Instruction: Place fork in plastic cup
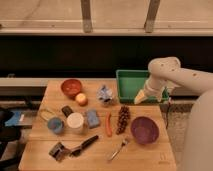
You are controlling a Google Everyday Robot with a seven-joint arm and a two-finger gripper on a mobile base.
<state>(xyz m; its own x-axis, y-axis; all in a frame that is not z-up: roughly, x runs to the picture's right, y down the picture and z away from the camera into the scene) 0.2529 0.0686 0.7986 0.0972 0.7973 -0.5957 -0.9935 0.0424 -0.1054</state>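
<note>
Wooden table (100, 159). Rear: red bowl (71, 87), orange fruit (81, 99), crumpled blue-white packet (105, 94), green bin (134, 84). Middle: blue cup (55, 125) just beside white cup (75, 122), blue sponge (93, 118), carrot (108, 124), grapes (123, 119), purple bowl (144, 130). Front: black-handled utensil (86, 145), fork (118, 148) well apart from blue cup. Gripper (139, 98) over bin's front edge, jaws apart

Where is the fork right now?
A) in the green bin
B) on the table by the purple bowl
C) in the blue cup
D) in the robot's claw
B: the fork lies on the table beside the purple bowl; the gripper hangs empty at the green bin's front edge.
</note>
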